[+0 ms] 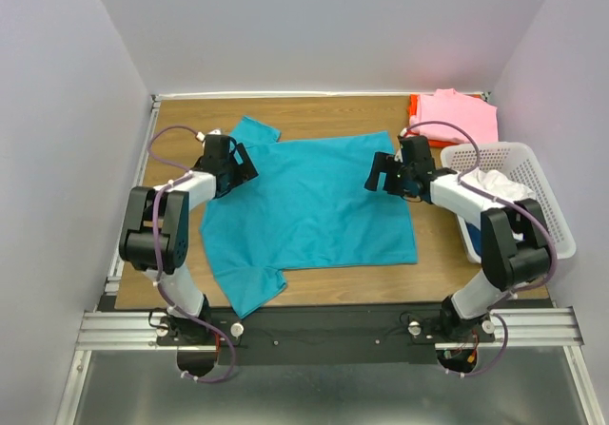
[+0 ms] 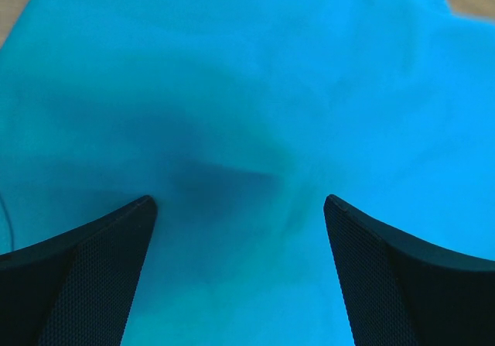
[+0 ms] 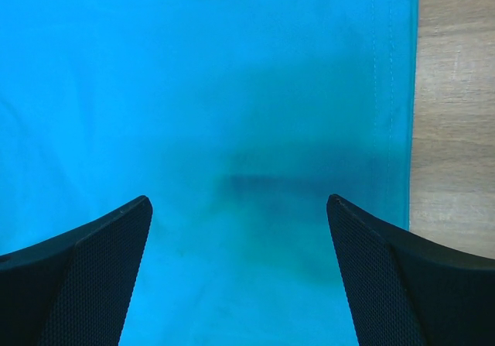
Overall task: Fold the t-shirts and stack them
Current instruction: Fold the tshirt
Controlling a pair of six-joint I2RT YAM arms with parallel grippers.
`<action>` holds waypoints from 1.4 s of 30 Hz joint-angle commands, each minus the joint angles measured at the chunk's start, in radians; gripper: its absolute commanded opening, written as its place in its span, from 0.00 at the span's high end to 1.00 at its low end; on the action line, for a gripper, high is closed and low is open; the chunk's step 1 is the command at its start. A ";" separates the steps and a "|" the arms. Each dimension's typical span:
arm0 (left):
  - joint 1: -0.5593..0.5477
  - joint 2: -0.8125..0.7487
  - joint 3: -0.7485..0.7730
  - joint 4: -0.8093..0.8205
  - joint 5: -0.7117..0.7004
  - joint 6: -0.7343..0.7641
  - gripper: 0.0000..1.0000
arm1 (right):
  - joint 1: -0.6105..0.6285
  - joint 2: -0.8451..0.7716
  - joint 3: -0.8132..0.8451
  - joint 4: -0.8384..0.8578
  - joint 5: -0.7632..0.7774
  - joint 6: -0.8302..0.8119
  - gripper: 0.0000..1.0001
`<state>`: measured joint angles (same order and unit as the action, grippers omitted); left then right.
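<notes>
A teal t-shirt (image 1: 309,206) lies spread flat across the middle of the wooden table, sleeves at the far left and near left. My left gripper (image 1: 249,170) is open just above the shirt's far left shoulder; teal cloth (image 2: 240,114) fills its wrist view between the spread fingers. My right gripper (image 1: 373,180) is open above the shirt's far right part, near the hem (image 3: 390,90). Neither holds anything. A folded pink t-shirt (image 1: 457,116) lies on an orange-red one (image 1: 415,109) at the far right corner.
A white lattice basket (image 1: 542,192) stands at the right edge with white cloth (image 1: 495,185) in it. Bare wood (image 3: 456,114) shows right of the hem. Grey walls close in the table on three sides.
</notes>
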<state>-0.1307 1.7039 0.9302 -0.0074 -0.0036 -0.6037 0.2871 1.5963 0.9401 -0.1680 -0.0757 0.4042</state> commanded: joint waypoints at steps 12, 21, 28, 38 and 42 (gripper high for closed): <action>0.002 0.293 0.341 -0.160 -0.059 0.001 0.02 | -0.002 0.267 0.172 0.038 0.136 0.031 0.00; 0.002 0.418 0.551 -0.233 -0.061 0.012 0.02 | -0.031 0.413 0.311 0.036 0.128 0.019 0.00; 0.006 0.471 0.665 -0.259 -0.044 0.010 0.02 | -0.057 0.467 0.414 0.036 0.126 -0.013 0.00; -0.013 0.196 0.578 -0.276 -0.074 0.012 0.02 | -0.057 0.283 0.408 0.035 0.087 -0.031 0.00; -0.036 0.018 0.383 -0.255 -0.099 -0.045 0.02 | -0.055 0.135 0.290 0.038 0.056 0.015 0.00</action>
<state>-0.1406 1.8889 1.4319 -0.2672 -0.0597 -0.6106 0.2352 1.8900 1.3045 -0.1276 0.0200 0.3904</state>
